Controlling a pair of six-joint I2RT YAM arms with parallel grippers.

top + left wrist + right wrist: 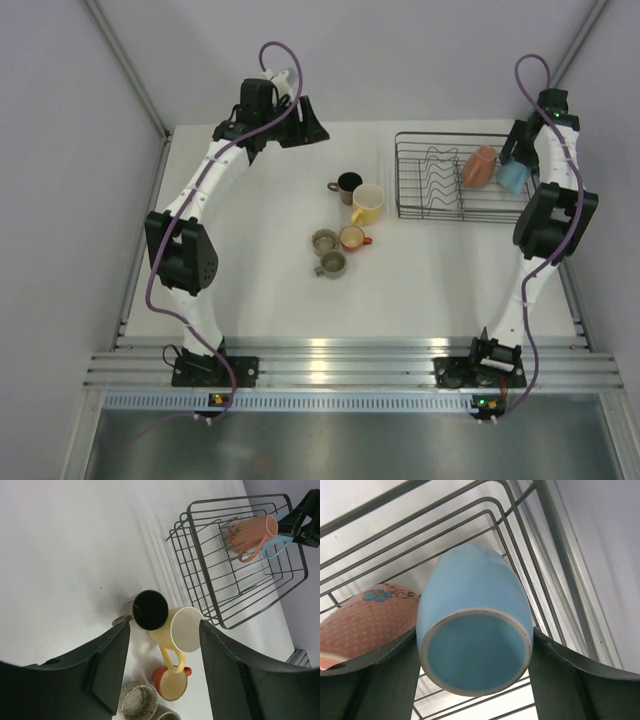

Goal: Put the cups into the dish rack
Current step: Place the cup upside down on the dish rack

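**One cup racked, one going in, five left**

My right tool [475, 637] is closed on the light blue cup [470, 590], at the right end of the dish rack [420, 212] beside the pink cup [478, 166]. The dark brown cup [349, 183], yellow cup [367, 203], orange cup [352, 238] and two grey-olive cups [325, 241] wait mid-bench [250, 290]. My left tool [164, 630] hangs open and empty.

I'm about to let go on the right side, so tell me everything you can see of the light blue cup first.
The light blue cup looks like smooth glazed ceramic, with a pale unglazed ring around its flat base. It is tipped over, with the base facing the wrist camera and the mouth pointing away. From the other arm's view its handle shows as a blue loop. It is inside the right end of the dish rack, close beside the pink cup. The right gripper is closed on both its flanks. Whether it rests on the wires is unclear.
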